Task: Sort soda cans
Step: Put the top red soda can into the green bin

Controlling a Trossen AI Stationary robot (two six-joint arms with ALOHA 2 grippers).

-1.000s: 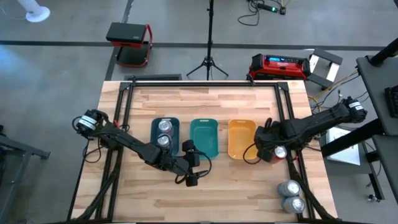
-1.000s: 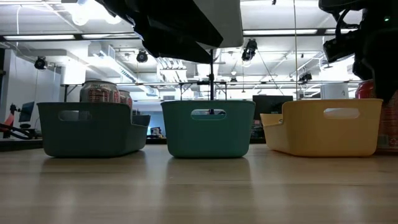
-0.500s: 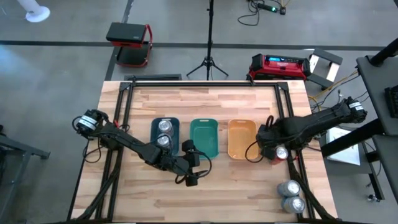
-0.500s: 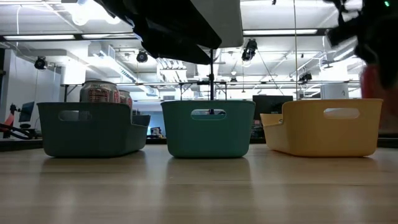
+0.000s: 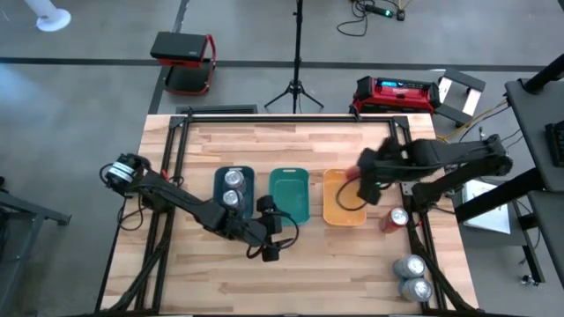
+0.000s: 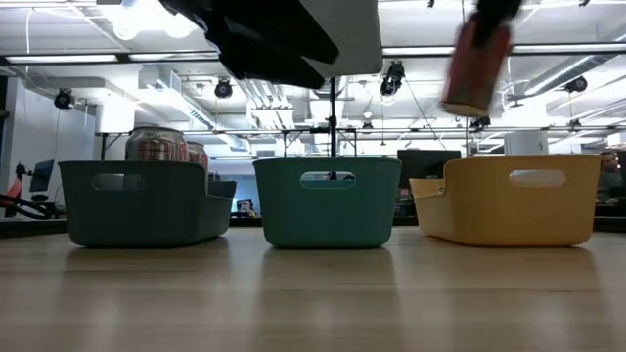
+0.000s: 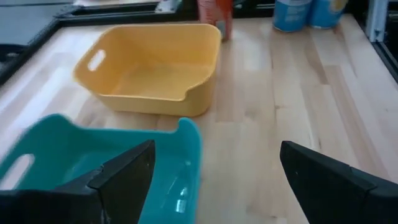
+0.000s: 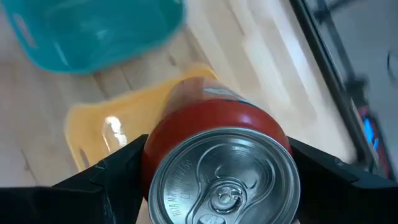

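Your high camera looks straight down over the whole tabletop [image 5: 291,264]. Your low one sits at the near edge, facing the room. Both show the orange tray [image 5: 338,210], which each wrist camera sees close up.

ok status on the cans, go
Right pincer shut on red can, above orange tray. Left pincer open near teal tray. Second red can waits on table. Nothing in the way.

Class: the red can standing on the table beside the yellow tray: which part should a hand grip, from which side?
Probably the red can by its round body, from above: it stands upright, and the yellow tray sits close beside it.
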